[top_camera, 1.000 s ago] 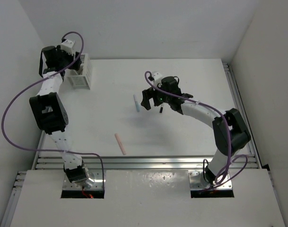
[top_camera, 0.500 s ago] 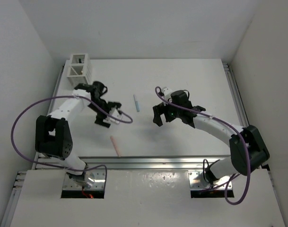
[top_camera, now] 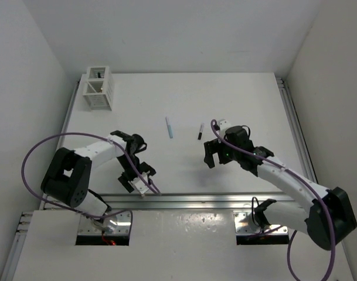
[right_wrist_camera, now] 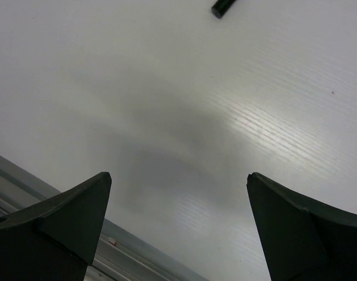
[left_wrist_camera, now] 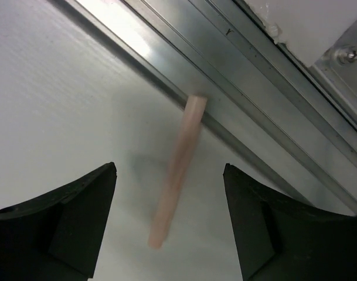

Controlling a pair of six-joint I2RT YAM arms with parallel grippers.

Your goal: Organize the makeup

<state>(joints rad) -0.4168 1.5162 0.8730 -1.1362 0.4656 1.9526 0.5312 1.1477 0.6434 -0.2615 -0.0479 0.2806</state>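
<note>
The peach-pink stick point(left_wrist_camera: 177, 196) lies on the table point(top_camera: 242, 93) at its near edge, one end reaching the aluminium rail point(left_wrist_camera: 254, 76). It looks a little blurred in the left wrist view. The left gripper point(top_camera: 137, 175) hangs right over it with its jaws spread wide. The stick sits in the gap between the two black fingers point(left_wrist_camera: 78, 205) and touches neither. The left arm is folded back tight on itself, elbow out to the left, with the wrist turned down close to its own base.

Farther out, near the middle of the table, the light blue stick point(top_camera: 169, 127) and a black stick point(top_camera: 199, 132) lie near each other but apart. The right gripper point(top_camera: 211, 157) hovers on the near side of the black stick, fully open and holding nothing. There is bare tabletop beneath it and the rail just behind it. The white slatted box point(top_camera: 98, 89) stands alone in the far left corner.

A second ago the left arm was stretched out to that box; it has since swung all the way back to the near edge. The right arm, which was over the black stick, has pulled back toward its base.
</note>
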